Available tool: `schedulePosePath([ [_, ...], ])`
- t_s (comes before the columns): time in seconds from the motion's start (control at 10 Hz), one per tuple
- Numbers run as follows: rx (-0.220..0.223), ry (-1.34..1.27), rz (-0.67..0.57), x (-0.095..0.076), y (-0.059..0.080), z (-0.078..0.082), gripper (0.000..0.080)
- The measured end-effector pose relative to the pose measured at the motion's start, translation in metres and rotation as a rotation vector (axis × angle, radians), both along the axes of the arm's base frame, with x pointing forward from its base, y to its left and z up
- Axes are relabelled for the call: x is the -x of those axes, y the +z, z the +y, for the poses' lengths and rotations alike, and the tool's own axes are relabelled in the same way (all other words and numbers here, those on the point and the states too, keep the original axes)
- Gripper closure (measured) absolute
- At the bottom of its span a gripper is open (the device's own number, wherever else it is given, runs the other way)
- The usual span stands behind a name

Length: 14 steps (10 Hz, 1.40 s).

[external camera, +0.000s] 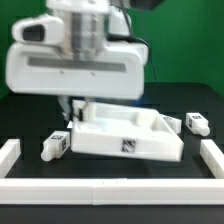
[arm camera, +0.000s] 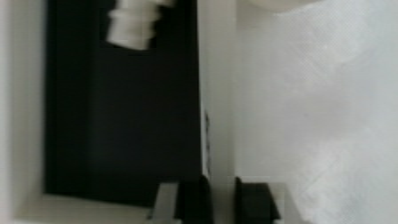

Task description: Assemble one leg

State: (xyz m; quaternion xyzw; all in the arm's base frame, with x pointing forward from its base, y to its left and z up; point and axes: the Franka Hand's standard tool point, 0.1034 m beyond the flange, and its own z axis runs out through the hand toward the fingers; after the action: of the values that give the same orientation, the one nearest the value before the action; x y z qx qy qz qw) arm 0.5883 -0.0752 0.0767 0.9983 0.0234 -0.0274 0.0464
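The big white square tabletop (external camera: 125,135) with a raised rim is held tilted above the black table. My gripper (external camera: 72,108) is at its rim on the exterior view's left. In the wrist view my gripper (arm camera: 217,195) has its two dark fingers (arm camera: 178,202) on either side of the tabletop's thin white rim (arm camera: 217,120), shut on it. One leg (external camera: 55,143), a stubby white peg with a tag, lies left of the tabletop and also shows in the wrist view (arm camera: 128,25). Two more legs (external camera: 170,123) (external camera: 197,124) lie to the right.
White rails border the work area at the left (external camera: 8,155), right (external camera: 212,160) and front (external camera: 110,190). The arm's bulky white body (external camera: 75,65) hangs over the tabletop's left half.
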Motion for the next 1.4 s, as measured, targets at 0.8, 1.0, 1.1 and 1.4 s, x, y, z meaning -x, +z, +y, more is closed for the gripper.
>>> schedulePosePath([
  [0.8,0.023,-0.099,0.012,-0.007,-0.04,0.056,0.0747],
  [1.0,0.026,-0.097,0.012,-0.007,-0.045,0.056,0.0745],
  [1.1,0.028,-0.096,0.014,-0.007,-0.046,0.055,0.0745],
  [1.4,0.027,-0.095,0.013,-0.007,-0.047,0.055,0.0672],
])
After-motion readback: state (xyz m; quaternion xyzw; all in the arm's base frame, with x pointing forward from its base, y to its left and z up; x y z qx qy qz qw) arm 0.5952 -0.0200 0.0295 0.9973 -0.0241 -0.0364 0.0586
